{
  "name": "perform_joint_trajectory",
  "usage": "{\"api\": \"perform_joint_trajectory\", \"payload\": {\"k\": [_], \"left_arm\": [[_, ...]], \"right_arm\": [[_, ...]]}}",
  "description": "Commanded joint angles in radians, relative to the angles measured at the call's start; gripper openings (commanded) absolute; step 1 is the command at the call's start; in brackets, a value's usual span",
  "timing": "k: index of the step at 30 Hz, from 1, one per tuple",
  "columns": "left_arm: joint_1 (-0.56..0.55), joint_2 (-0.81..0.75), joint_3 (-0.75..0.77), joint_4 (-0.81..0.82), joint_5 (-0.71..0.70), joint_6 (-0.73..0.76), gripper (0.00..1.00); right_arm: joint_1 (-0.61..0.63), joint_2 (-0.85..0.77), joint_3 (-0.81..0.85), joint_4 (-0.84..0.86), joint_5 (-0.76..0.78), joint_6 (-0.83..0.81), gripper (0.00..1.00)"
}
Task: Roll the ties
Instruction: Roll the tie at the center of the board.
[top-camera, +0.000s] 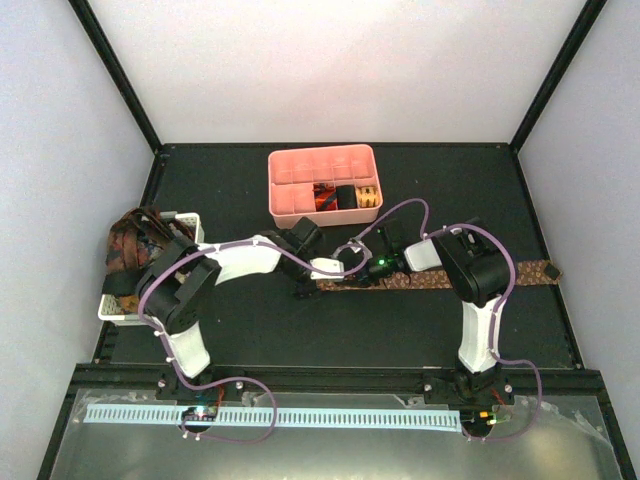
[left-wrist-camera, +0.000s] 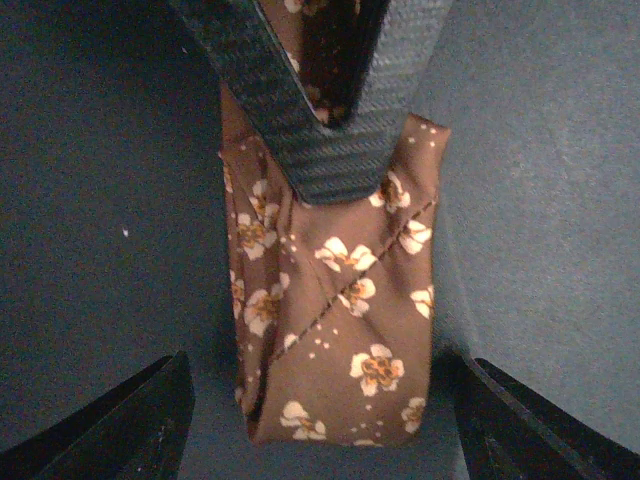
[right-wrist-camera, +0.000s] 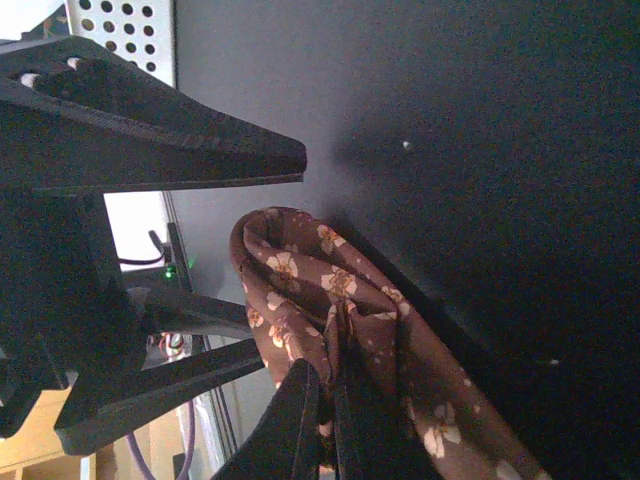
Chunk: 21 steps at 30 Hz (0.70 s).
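A brown tie (top-camera: 440, 283) with a small flower print lies stretched along the dark table, and its left end is folded over. In the left wrist view this folded end (left-wrist-camera: 340, 320) sits between my left gripper's (left-wrist-camera: 325, 365) fingers, which stand wide apart and clear of the cloth: open. My right gripper (right-wrist-camera: 330, 375) is shut on the tie (right-wrist-camera: 300, 280) and pinches the fold from above. Its ribbed fingers (left-wrist-camera: 330, 150) show at the top of the left wrist view. Both grippers meet near the table's middle, the left gripper (top-camera: 305, 285) beside the right gripper (top-camera: 355, 268).
A pink compartmented tray (top-camera: 290, 165) at the back holds several rolled ties (top-camera: 340, 197). A white slotted basket (top-camera: 185, 218) at the left edge holds more loose ties (top-camera: 130, 245). The tie's far end (top-camera: 550, 270) reaches the table's right edge.
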<state>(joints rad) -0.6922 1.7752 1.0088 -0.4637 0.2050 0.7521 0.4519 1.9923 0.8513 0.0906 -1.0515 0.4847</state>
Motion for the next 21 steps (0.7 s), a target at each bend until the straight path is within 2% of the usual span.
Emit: {"api": "perform_joint_trajectory", "payload": {"k": [1, 6, 13, 14, 15, 17, 18, 21], "left_arm": [[-0.017, 0.033, 0.050, -0.034, 0.006, 0.047, 0.75], [-0.017, 0.067, 0.096, -0.109, 0.050, 0.087, 0.65], [-0.016, 0.050, 0.074, -0.097, 0.057, 0.087, 0.35], [-0.015, 0.042, 0.064, -0.091, 0.058, 0.088, 0.35], [-0.014, 0.036, 0.058, -0.082, 0.056, 0.080, 0.40], [-0.011, 0.022, 0.056, -0.061, 0.051, 0.052, 0.58], [-0.008, 0.013, 0.055, -0.054, 0.050, 0.043, 0.63], [-0.007, -0.016, 0.048, -0.037, 0.057, 0.029, 0.71]], "right_arm": [[-0.006, 0.030, -0.030, 0.037, 0.017, 0.024, 0.02], [-0.006, 0.016, -0.044, 0.117, -0.021, 0.080, 0.02], [-0.005, -0.003, -0.053, 0.157, -0.053, 0.123, 0.02], [-0.006, -0.009, -0.054, 0.160, -0.056, 0.129, 0.02], [-0.005, -0.013, -0.057, 0.163, -0.056, 0.131, 0.02], [-0.004, -0.015, -0.065, 0.173, -0.053, 0.135, 0.02], [-0.004, -0.011, -0.066, 0.177, -0.055, 0.138, 0.02], [-0.003, 0.002, -0.064, 0.186, -0.059, 0.147, 0.02]]}}
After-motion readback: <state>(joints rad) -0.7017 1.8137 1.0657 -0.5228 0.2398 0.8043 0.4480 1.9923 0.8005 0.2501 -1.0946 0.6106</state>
